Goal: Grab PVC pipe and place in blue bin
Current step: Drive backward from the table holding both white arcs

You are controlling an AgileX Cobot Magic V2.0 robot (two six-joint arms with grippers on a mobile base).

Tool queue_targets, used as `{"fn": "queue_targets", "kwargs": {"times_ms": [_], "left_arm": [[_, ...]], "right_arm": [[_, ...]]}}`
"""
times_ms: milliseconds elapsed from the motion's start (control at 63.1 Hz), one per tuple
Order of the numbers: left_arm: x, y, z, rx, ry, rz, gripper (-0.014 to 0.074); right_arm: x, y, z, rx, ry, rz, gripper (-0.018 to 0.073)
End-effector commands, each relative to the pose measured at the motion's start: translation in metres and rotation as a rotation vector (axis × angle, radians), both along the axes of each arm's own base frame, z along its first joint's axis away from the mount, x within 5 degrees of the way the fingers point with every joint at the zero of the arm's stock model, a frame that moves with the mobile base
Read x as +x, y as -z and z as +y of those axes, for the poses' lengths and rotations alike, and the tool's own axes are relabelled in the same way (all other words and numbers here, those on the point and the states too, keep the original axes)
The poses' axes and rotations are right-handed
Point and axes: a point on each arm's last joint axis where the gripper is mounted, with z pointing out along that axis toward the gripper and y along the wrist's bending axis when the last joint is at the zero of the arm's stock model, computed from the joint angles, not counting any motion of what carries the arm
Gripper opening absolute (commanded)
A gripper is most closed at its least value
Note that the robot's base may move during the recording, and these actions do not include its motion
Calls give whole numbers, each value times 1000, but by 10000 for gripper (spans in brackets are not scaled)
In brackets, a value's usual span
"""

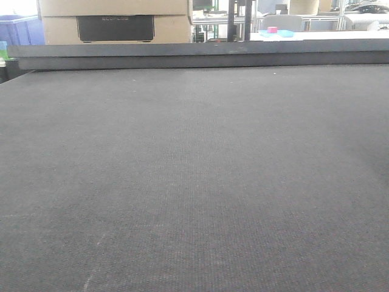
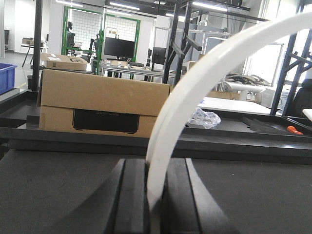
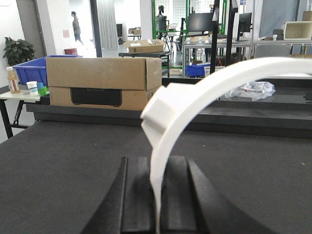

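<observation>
No PVC pipe shows in any view. The blue bin (image 3: 30, 71) stands past the table's far left corner, behind a cardboard box (image 3: 103, 85); its edge also shows as a blue bin (image 2: 7, 76) and a blue bin (image 1: 18, 30). My left gripper (image 2: 155, 165) hovers high over the dark mat, its black fingers (image 2: 134, 195) close together. A white curved band (image 2: 195, 87) rises from between them and arcs to the right. My right gripper (image 3: 157, 162) looks the same, with a like white band (image 3: 195, 92) carrying a blocky clip. Neither gripper appears in the front view.
A dark mat (image 1: 194, 182) covers the table, ending at a raised dark ledge (image 1: 200, 55) at the back. A side table with a bottle (image 3: 11, 80) and cups stands left. Crumpled plastic (image 3: 251, 90) lies behind the ledge. Racks and monitors fill the background.
</observation>
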Motion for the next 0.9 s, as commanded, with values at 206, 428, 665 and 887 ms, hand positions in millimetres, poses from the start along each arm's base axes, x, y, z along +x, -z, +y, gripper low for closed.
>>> {"fn": "queue_targets", "kwargs": {"times_ms": [206,428,665,887], "left_arm": [[0,-2,-1,-4,5,-27,-111],[0,-2,-1,-4,5,-27,-111],[0,-2,-1,-4,5,-27,-111],[0,-2,-1,-4,5,-27,-111]], "right_arm": [[-1,-1,0,-4,-1,-11,-167],[-1,-1,0,-4,-1,-11,-167],[-1,-1,0,-4,-1,-11,-167],[-1,-1,0,-4,-1,-11,-167]]}}
